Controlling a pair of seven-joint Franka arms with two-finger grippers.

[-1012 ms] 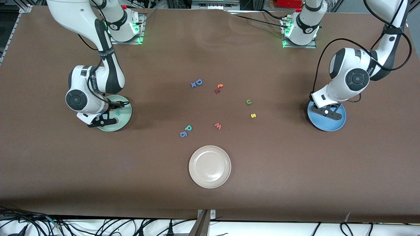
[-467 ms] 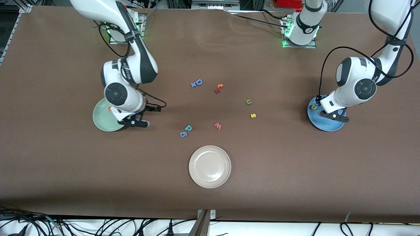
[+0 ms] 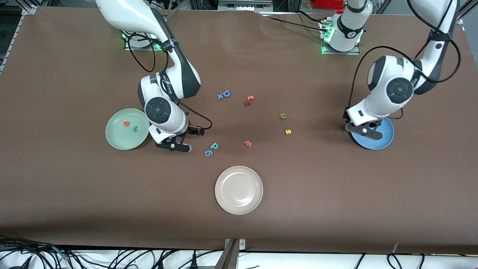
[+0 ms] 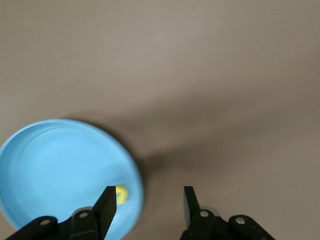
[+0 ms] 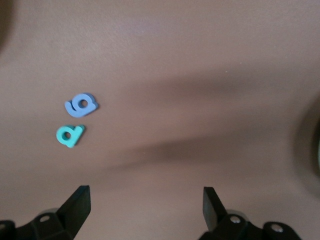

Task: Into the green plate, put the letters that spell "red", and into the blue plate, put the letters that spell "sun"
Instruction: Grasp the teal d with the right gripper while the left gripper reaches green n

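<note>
The green plate holds an orange e and a teal r. Beside it, my right gripper hangs open over bare table, with nothing in it. The teal d lies a short way off toward the table's middle. The dark green n and yellow s lie on the table. My left gripper is open and holds nothing, over the rim of the blue plate. A yellow u rests in that plate.
A blue 6 lies beside the teal d. A pink w, a blue D with a small x and an orange-and-red pair lie mid-table. A cream plate sits nearer the front camera.
My right arm swung from over the green plate toward the teal d. My left gripper opened over the blue plate, left the yellow u in it and shifted to the plate's rim.
</note>
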